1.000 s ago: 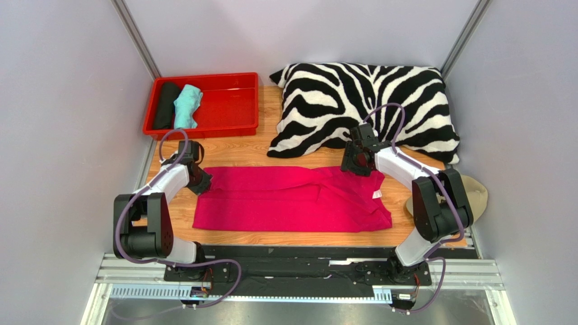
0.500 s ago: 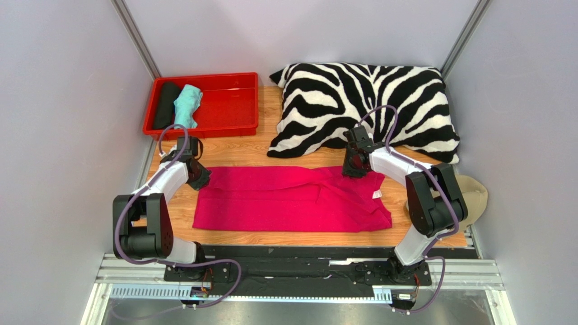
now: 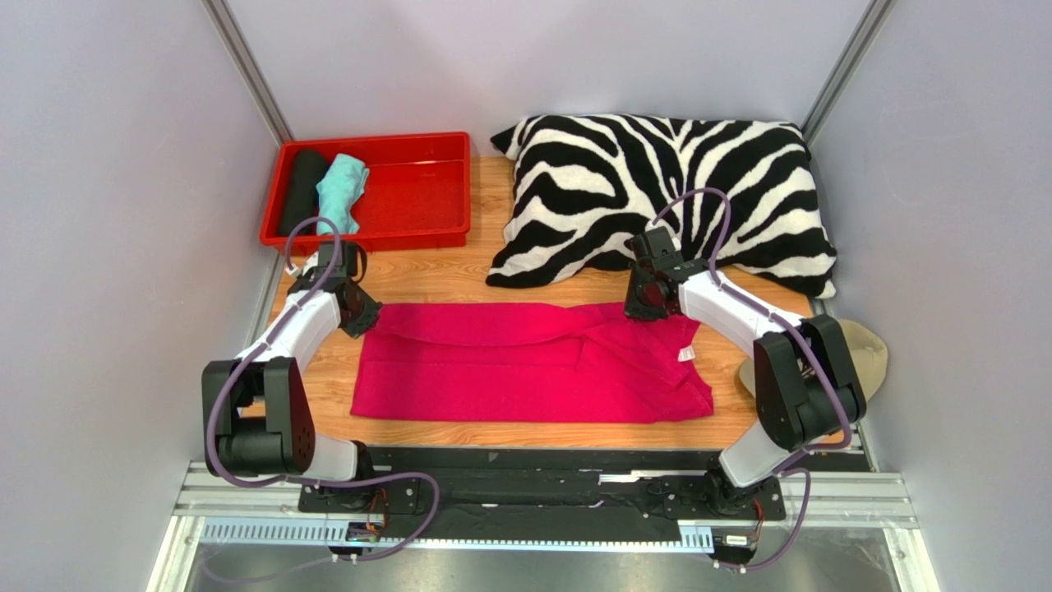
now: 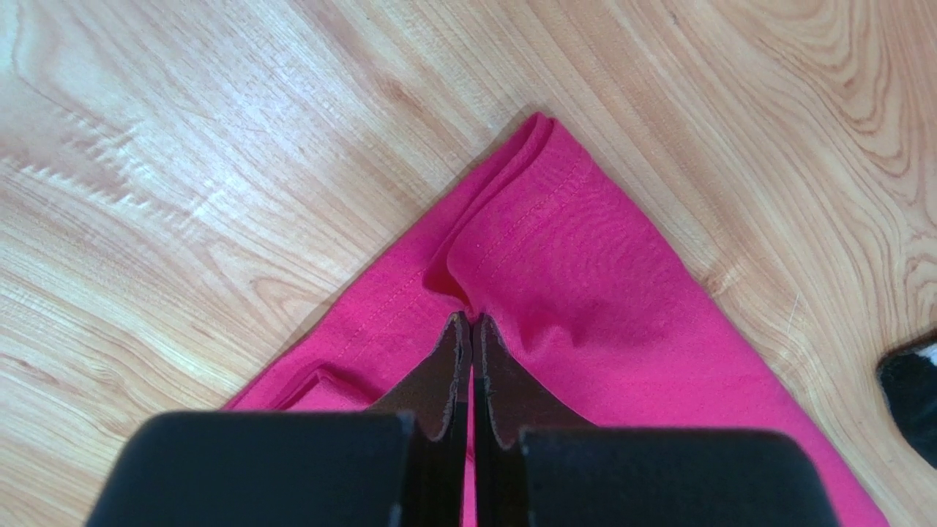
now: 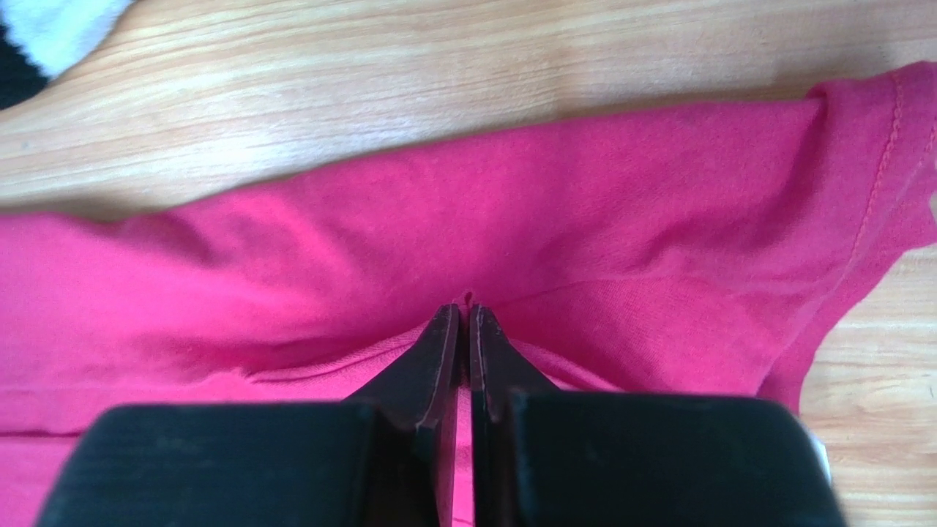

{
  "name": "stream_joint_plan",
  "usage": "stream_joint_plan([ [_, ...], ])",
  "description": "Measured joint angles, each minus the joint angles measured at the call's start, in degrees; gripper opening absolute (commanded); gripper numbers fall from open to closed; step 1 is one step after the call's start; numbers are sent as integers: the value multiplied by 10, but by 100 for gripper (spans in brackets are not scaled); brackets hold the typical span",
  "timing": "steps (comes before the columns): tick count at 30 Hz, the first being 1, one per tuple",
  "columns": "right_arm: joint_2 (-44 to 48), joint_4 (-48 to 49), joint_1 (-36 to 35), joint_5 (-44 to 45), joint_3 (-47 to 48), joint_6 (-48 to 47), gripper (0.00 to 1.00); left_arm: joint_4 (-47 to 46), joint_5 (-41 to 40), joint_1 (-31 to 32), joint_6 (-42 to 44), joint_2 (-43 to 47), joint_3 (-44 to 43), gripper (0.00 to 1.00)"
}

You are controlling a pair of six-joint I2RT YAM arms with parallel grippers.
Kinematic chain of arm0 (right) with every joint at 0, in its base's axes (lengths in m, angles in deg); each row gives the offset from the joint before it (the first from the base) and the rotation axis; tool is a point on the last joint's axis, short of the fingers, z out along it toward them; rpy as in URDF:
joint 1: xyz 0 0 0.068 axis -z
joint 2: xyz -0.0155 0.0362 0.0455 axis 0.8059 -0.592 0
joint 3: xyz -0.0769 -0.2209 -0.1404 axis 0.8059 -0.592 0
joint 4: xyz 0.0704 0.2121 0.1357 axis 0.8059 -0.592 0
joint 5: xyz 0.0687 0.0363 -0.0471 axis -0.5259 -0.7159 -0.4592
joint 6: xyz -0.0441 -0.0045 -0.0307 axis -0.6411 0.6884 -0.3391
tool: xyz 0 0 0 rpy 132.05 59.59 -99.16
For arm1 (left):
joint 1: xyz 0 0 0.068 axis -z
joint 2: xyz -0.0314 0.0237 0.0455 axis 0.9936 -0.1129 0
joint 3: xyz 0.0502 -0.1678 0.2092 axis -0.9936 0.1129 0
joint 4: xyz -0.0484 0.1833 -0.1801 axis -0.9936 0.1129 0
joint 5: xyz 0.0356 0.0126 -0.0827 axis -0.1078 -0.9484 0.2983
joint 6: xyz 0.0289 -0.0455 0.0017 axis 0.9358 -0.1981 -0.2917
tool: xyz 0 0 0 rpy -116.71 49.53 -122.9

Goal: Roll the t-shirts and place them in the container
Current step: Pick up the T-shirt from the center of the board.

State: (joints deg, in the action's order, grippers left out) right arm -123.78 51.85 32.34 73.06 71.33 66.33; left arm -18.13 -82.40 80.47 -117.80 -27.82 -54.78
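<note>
1. Shirt (image 3: 531, 361), bright pink, lies flat as a long folded band across the table (image 3: 426, 278), between the two arms and just in front of the pillow (image 3: 667, 185). Its white label (image 3: 685, 355) is near the right end.
2. The right gripper (image 5: 462, 321) has just changed. A second ago its jaws stood apart over the shirt's far edge; now they are pressed together, with a pucker of pink cloth caught at the tips.
3. The left gripper (image 4: 471, 329) was already clamped and stays so, nipping the far-left corner. Its arm has crept slightly toward the far side, but the cloth has hardly shifted.
4. Both ends of the far edge now look held, but the grasping step may not be finished. Rolling has not begun, since the band is still flat.
5. Rolling probably needs both arms to carry that edge together and evenly; a lopsided pull would skew the band.
6. Either pinch may hold only the top layer, which I cannot tell from here.
7. A black roll (image 3: 301, 191) and a teal roll (image 3: 341, 191) already sit in the red tray (image 3: 371, 237), so this shirt looks like the last one.
</note>
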Motion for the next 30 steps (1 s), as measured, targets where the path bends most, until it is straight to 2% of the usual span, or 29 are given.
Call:
stream_joint_plan([
  [13,56,-36,-31,-6,-18,9,0,2,-7,0,11,0,-14,0],
  [23,148,-81,-69,-7,-19,33,0,3,-11,0,18,14,-22,0],
  [30,163,-97,-112,-7,-19,52,0,7,-18,0,23,23,-22,0],
])
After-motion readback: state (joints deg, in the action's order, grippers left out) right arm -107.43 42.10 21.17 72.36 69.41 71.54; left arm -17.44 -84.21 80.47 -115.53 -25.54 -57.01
